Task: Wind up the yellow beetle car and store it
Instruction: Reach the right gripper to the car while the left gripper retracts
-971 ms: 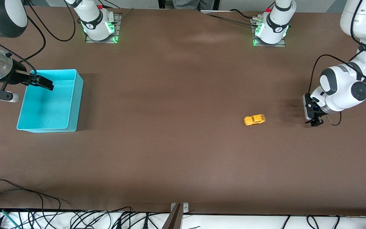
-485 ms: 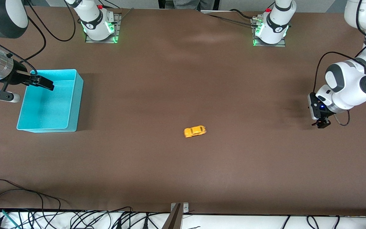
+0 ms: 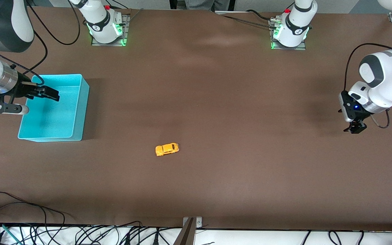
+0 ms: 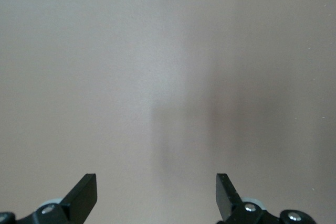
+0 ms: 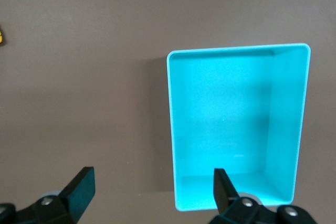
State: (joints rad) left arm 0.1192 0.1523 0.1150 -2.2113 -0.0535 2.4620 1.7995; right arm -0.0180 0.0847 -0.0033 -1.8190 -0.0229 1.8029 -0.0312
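car (image 3: 167, 149) on table (image 3: 216, 95) | nearer front camera than bin (image 3: 53, 108)

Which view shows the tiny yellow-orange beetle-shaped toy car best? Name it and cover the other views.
The front view: the tiny yellow-orange beetle-shaped toy car sits whole on the bare brown table. The right wrist view catches only a yellow sliver at its edge; the left wrist view shows none of it.

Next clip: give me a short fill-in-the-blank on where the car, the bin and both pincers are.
1. The yellow car sits on the bare ____.
2. The turquoise bin holds ____.
3. The right pincer hangs over the ____, fingers open.
4. The left pincer, at its own end of the table, has its fingers ____.

Missing words: table; nothing; bin; open
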